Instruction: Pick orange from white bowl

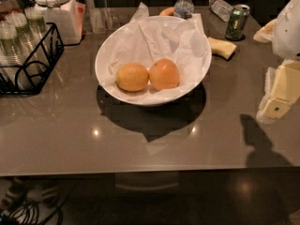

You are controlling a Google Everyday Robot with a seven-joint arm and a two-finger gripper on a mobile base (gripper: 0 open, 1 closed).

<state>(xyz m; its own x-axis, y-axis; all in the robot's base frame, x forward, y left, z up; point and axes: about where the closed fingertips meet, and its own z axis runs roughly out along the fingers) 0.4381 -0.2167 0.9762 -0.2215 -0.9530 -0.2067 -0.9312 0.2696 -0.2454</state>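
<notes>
The white bowl (108, 46) stands on the grey table (70, 135), lined with crumpled white paper. Two round fruits lie side by side at its front. The orange (164, 74) is the deeper reddish-orange one on the right. A paler yellow-orange fruit (132, 77) touches it on the left. My gripper (277, 97) is at the right edge of the view, pale yellow and white, above the table's right side and well to the right of the bowl. It holds nothing that I can see.
Behind the bowl stand a water bottle (184, 3), a lying bottle (220, 7), a green can (237, 22) and a yellow sponge (222, 47). A black wire rack with cups (23, 50) and a white jar (54, 11) are at the left.
</notes>
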